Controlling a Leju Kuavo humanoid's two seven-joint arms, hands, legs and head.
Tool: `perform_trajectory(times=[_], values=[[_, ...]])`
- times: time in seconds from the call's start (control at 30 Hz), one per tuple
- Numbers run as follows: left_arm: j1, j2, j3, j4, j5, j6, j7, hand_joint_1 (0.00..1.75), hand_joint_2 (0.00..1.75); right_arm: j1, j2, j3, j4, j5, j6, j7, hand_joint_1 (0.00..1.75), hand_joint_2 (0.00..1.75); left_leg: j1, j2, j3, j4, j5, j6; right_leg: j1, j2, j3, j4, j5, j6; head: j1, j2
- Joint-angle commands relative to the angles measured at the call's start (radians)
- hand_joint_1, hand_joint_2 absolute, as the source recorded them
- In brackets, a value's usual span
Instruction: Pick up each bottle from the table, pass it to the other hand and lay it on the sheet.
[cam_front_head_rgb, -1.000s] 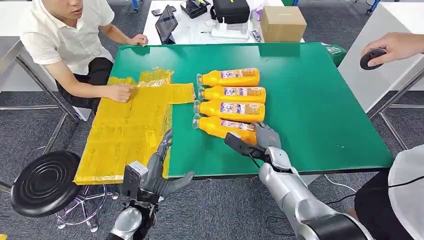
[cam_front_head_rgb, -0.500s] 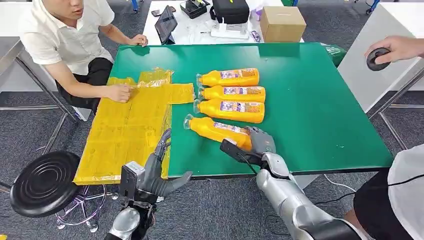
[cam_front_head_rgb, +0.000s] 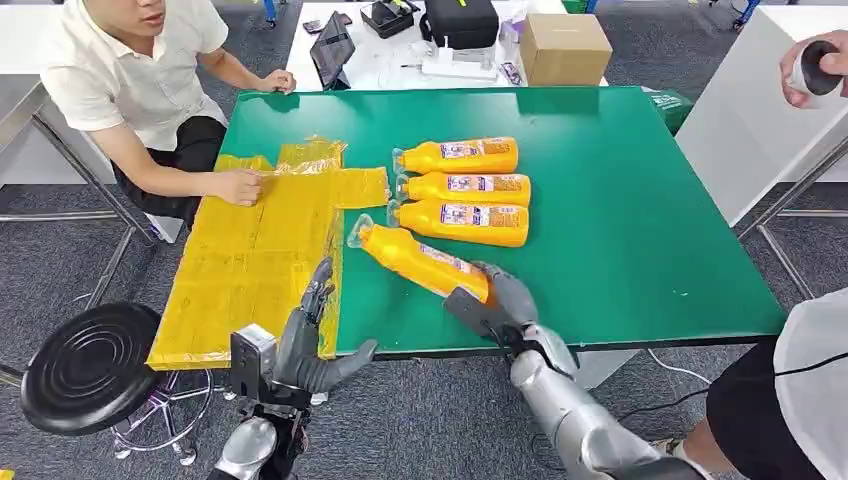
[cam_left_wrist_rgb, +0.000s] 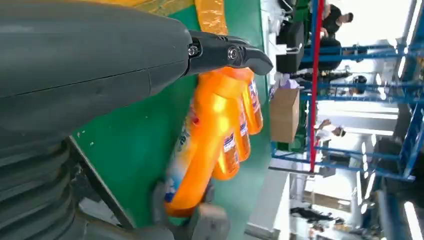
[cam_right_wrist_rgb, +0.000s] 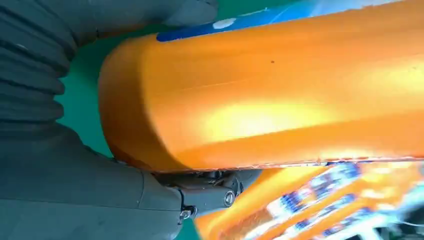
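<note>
Gripping the nearest bottle (cam_front_head_rgb: 420, 262) by its base, right hand (cam_front_head_rgb: 497, 300) has it angled near the table's (cam_front_head_rgb: 640, 200) front edge; left hand (cam_front_head_rgb: 310, 335) waits open. Next: handover, judging by pose.

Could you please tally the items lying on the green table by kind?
Orange plastic bottles: 4, three in a row and one gripped by the right robot hand
Yellow plastic sheet: 1
Total: 5
</note>
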Motion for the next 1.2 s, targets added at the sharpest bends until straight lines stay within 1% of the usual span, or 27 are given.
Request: perform_trajectory(times=[0.03, 0.17, 0.27, 0.4, 0.53, 0.63, 0.73, 0.87, 1.0, 1.17, 1.2], values=[[0.034, -0.006, 0.094, 0.026, 0.234, -0.018, 0.047, 0.00, 1.75, 0.110, 0.054, -0.063, -0.167, -0.227, 0.027, -0.135, 1.75, 1.75, 0.000, 0.001, -0.002, -0.001, 0.000, -0.001, 0.001, 0.000, -0.003, -0.001, 0.000, -0.002, 0.000, 0.000], [0.037, -0.008, 0.103, 0.065, 0.341, -0.012, 0.100, 0.00, 1.75, 0.157, 0.042, 0.019, -0.259, -0.311, 0.003, -0.140, 1.75, 1.75, 0.000, -0.001, -0.007, -0.001, 0.001, -0.001, 0.000, -0.001, -0.006, -0.001, 0.000, -0.001, 0.000, 0.000], [0.015, -0.005, 0.104, 0.113, 0.392, -0.022, 0.106, 0.00, 1.75, 0.161, 0.039, 0.063, -0.271, -0.330, -0.007, -0.150, 1.75, 1.75, 0.000, -0.001, -0.010, -0.001, 0.000, -0.001, 0.000, -0.002, -0.009, 0.000, -0.001, -0.001, 0.000, 0.000], [0.007, -0.003, 0.100, 0.115, 0.398, -0.028, 0.102, 0.00, 1.75, 0.161, 0.041, 0.085, -0.270, -0.336, 0.003, -0.154, 1.75, 1.75, 0.000, -0.001, -0.014, -0.001, 0.001, -0.001, 0.000, -0.002, -0.012, 0.000, 0.000, -0.001, 0.000, 0.000], [-0.012, 0.020, 0.039, 0.091, 0.380, -0.095, 0.102, 0.00, 1.75, 0.130, 0.052, 0.194, -0.205, -0.297, 0.034, -0.121, 1.75, 1.75, 0.000, -0.001, -0.014, -0.001, 0.000, -0.001, 0.000, -0.002, -0.013, 0.000, 0.000, -0.002, 0.000, 0.000], [-0.035, 0.018, 0.015, 0.103, 0.369, -0.114, 0.111, 0.00, 1.75, 0.097, 0.092, 0.267, -0.138, -0.263, 0.045, -0.121, 1.75, 1.75, 0.000, 0.000, -0.014, -0.001, 0.000, -0.001, 0.000, -0.001, -0.014, 0.001, 0.000, -0.002, 0.000, 0.000], [-0.038, 0.016, 0.015, 0.106, 0.369, -0.113, 0.111, 0.00, 1.75, 0.096, 0.104, 0.272, -0.137, -0.261, 0.036, -0.114, 1.75, 1.75, 0.000, 0.001, -0.015, -0.001, 0.000, -0.001, 0.000, 0.000, -0.014, 0.000, 0.000, -0.002, 0.000, 0.000], [-0.038, 0.019, 0.015, 0.111, 0.368, -0.114, 0.110, 0.00, 1.75, 0.094, 0.097, 0.273, -0.135, -0.263, 0.040, -0.114, 1.75, 1.75, 0.000, -0.001, -0.015, -0.001, 0.001, -0.001, 0.000, -0.002, -0.013, 0.000, 0.000, -0.001, 0.000, 0.000], [-0.064, 0.014, 0.000, 0.140, 0.362, -0.125, 0.118, 0.00, 1.75, 0.083, 0.131, 0.361, -0.128, -0.195, 0.006, -0.118, 1.75, 1.75, 0.000, -0.001, -0.015, 0.000, 0.001, -0.001, 0.000, -0.001, -0.014, 0.001, 0.000, -0.001, 0.000, 0.000], [-0.077, 0.006, 0.007, 0.162, 0.403, -0.155, 0.135, 0.00, 1.75, 0.086, 0.160, 0.412, -0.122, -0.176, -0.006, -0.121, 1.75, 1.75, 0.000, -0.001, -0.015, -0.001, 0.000, -0.001, 0.000, -0.002, -0.014, 0.001, 0.000, -0.002, 0.000, 0.000], [-0.082, 0.003, 0.012, 0.170, 0.438, -0.180, 0.148, 0.00, 1.75, 0.090, 0.165, 0.430, -0.117, -0.174, -0.016, -0.126, 1.75, 1.75, 0.000, -0.002, -0.016, -0.001, 0.001, -0.001, 0.000, -0.003, -0.015, 0.001, -0.001, -0.001, 0.000, 0.000]])
